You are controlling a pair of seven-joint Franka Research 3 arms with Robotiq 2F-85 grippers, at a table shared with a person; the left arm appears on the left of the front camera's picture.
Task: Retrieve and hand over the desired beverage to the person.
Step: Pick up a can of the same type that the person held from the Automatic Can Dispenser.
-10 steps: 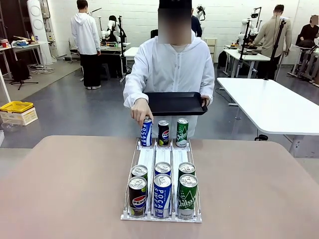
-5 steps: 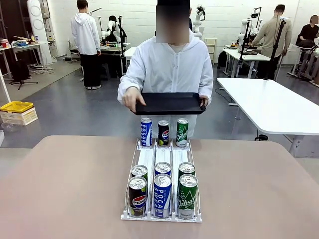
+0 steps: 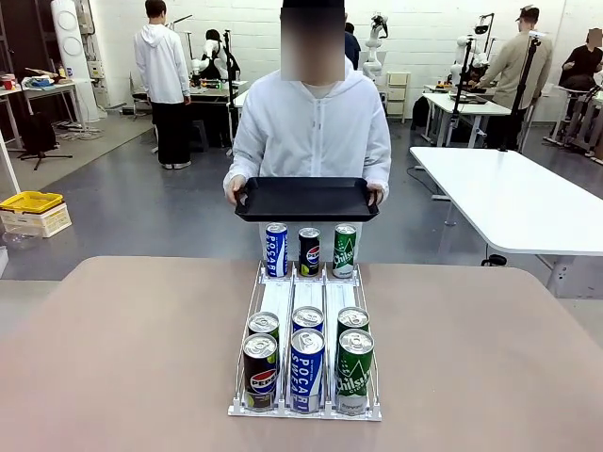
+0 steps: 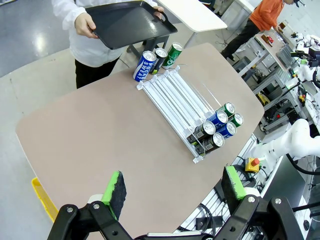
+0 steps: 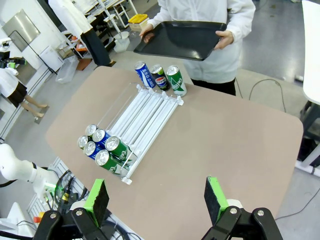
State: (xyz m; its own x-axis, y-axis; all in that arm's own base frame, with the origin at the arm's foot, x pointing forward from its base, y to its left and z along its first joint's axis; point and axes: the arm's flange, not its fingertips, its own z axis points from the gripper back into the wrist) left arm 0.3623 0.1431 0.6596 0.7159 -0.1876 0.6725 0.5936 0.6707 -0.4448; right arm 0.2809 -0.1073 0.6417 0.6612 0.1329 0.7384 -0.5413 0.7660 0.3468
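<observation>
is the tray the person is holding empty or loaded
Empty: the black tray, held by the person in both hands, shows a bare inside in the wrist views.

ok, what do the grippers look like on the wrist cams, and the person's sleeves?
The left gripper and right gripper match: black linkage fingers, each tipped with a green pad. The person wears a white hooded jacket with long white sleeves.
</observation>
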